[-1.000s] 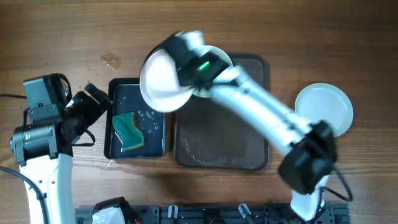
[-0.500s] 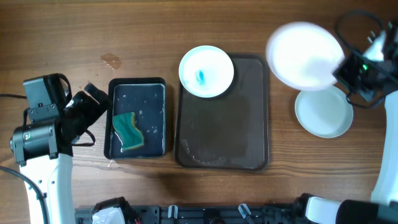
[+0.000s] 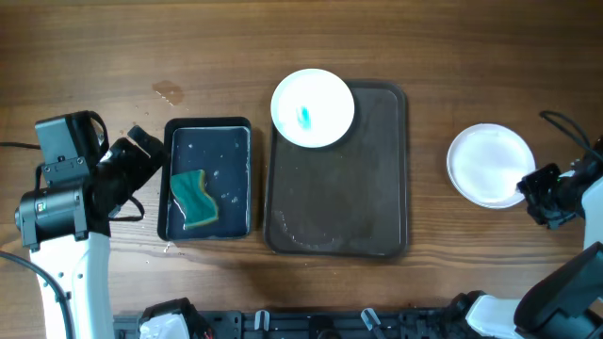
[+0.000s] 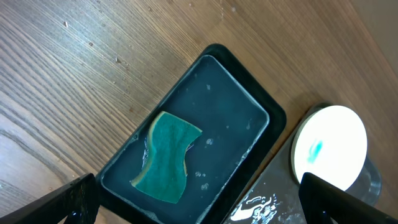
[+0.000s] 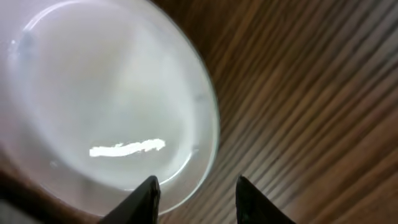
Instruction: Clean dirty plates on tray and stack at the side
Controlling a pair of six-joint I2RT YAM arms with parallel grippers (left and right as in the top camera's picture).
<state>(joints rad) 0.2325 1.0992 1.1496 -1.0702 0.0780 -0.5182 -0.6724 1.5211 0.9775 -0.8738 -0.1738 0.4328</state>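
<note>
One white plate (image 3: 312,106) with a blue-green smear lies on the far left corner of the dark brown tray (image 3: 336,188); it also shows in the left wrist view as the plate (image 4: 329,146). On the wood to the right of the tray lies a clean white plate (image 3: 488,165), on top of another. My right gripper (image 3: 530,188) is at its right rim. In the right wrist view this gripper (image 5: 196,190) is open, one finger over the plate (image 5: 106,106), the other over the wood. My left gripper (image 4: 205,205) hangs open above the sponge tray.
A small black tray (image 3: 209,141) with water and a green sponge (image 3: 193,196) sits left of the brown tray. Wet streaks mark the brown tray's near left part (image 4: 261,205). A small stain (image 3: 168,91) is on the wood at the far left.
My right arm carried a white plate from above the tray's left side over to the right, set it on the plate there, and its jaws have opened. The left arm has not moved.
</note>
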